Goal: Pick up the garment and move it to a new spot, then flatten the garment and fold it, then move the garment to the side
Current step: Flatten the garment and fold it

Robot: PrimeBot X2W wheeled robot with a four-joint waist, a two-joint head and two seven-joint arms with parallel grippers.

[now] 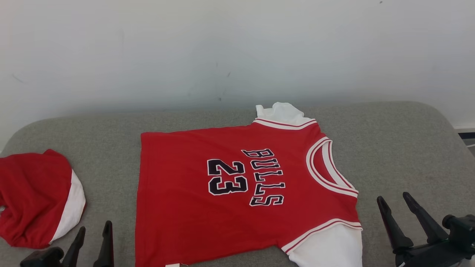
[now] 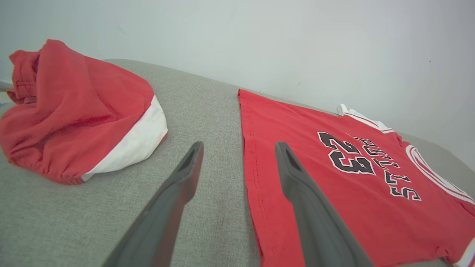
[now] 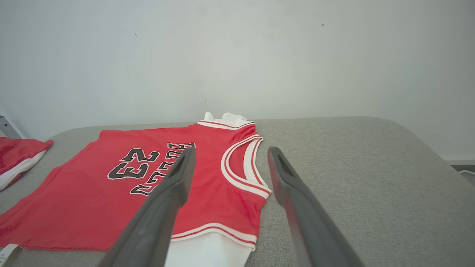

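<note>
The garment point(image 1: 193, 207) is a red jersey with white sleeves and black "BULLS 23" lettering. It lies spread flat on the grey padded table point(image 1: 400, 148), neck toward the right. My left gripper point(image 1: 92, 231) stands open at the lower left, just left of the jersey's hem, with nothing between its fingers. In the left wrist view the garment point(image 2: 315, 178) lies under the right finger point(image 2: 297, 178). My right gripper point(image 1: 395, 202) is open at the lower right, beside the near white sleeve. In the right wrist view the garment point(image 3: 92, 185) spreads to the left of the open gripper point(image 3: 230, 159).
A second red and white piece of clothing point(image 1: 33, 196) lies bunched at the table's left edge, also seen as the bunched clothing point(image 2: 74, 111) in the left wrist view. A pale wall point(image 1: 237, 48) rises right behind the table. Bare grey surface stretches right of the jersey.
</note>
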